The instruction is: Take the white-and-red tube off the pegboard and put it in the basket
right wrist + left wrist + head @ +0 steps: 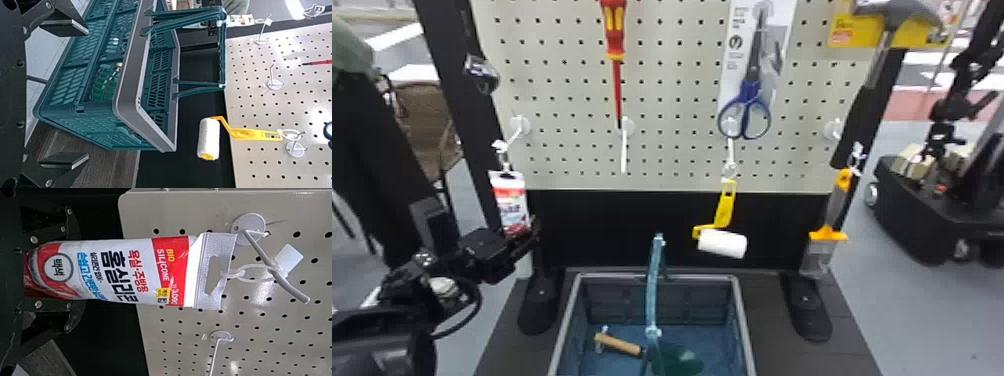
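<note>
Left claw (522,240) at the white-and-red tube (511,204) (spread or pinching, no telling from here)

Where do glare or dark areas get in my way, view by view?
Left wrist view: glare patches on the pegboard, though the white-and-red tube is well lit. Head view: the black panel below the board shows almost no detail. Right wrist view: soft sheen on the board, bright streak in the background.

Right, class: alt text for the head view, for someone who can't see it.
The left gripper is at the bottom of a white-and-red tube hanging on a pegboard. Below, a basket holds a wooden-handled tool. Screwdriver, scissors, hammer, roller and scraper hang further right.
</note>
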